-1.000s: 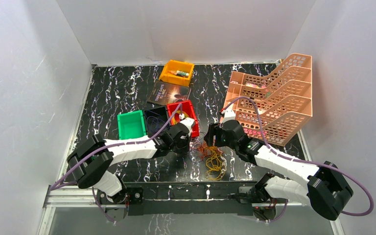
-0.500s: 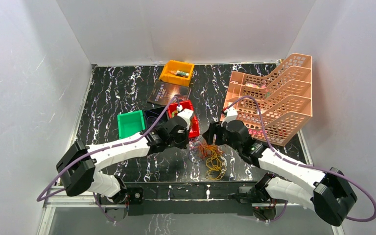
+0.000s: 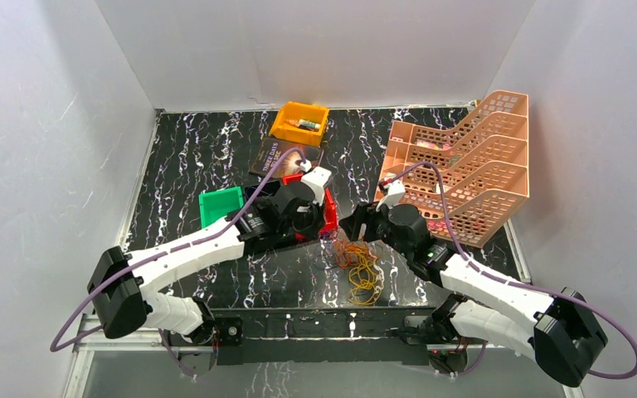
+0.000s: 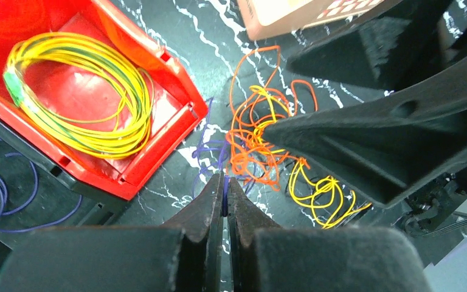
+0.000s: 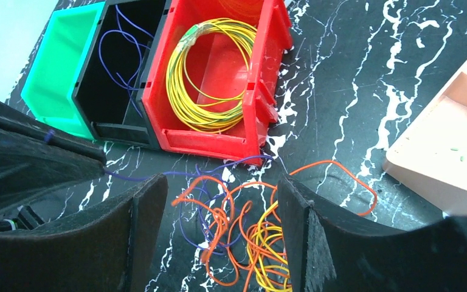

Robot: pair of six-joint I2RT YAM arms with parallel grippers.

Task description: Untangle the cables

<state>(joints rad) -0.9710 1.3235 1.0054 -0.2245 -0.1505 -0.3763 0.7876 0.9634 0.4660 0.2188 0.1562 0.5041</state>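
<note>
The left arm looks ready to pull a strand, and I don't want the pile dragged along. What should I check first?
1. Left end effector shut on the thin purple wire: ok.
2. Right end effector open over the tangle of orange and yellow wires: ok.
3. Purple wire free of the tangle: not ok, it threads through it.
4. Tangle held down: not ok, nothing grips it.
5. Pull path clear of the red plastic bin: cannot tell.
</note>
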